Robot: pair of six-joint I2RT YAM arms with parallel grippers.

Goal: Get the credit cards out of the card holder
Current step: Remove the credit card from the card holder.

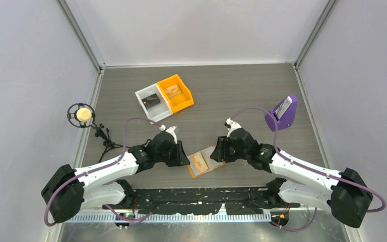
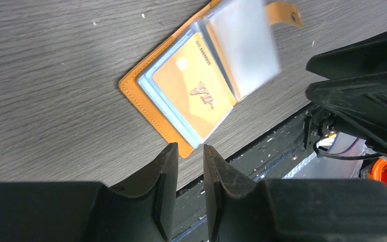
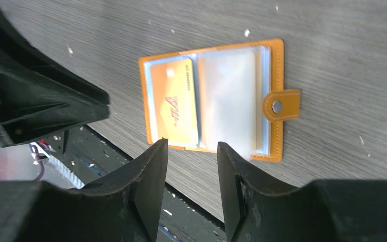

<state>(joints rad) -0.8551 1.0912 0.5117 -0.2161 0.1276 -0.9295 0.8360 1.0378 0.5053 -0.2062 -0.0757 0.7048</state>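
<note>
The card holder (image 1: 204,164) lies open on the table near the front edge, between my two grippers. It is orange with light blue pocket panels. An orange card marked VIP (image 2: 194,91) sits in one pocket, and a clear sleeve (image 2: 244,43) stands up from the middle. The right wrist view shows the holder (image 3: 277,65), the card (image 3: 174,108) and a snap tab (image 3: 280,106). My left gripper (image 1: 185,157) (image 2: 190,147) is narrowly open and empty, just off the holder's corner. My right gripper (image 1: 218,153) (image 3: 191,143) is open and empty over the holder's right end.
An orange bin (image 1: 178,92) and a white bin (image 1: 151,101) stand side by side at the back left, each with something flat inside. A purple wedge stand (image 1: 283,112) is at the right. A small tripod device (image 1: 83,115) stands at the left edge. A black rail (image 1: 196,194) runs along the front.
</note>
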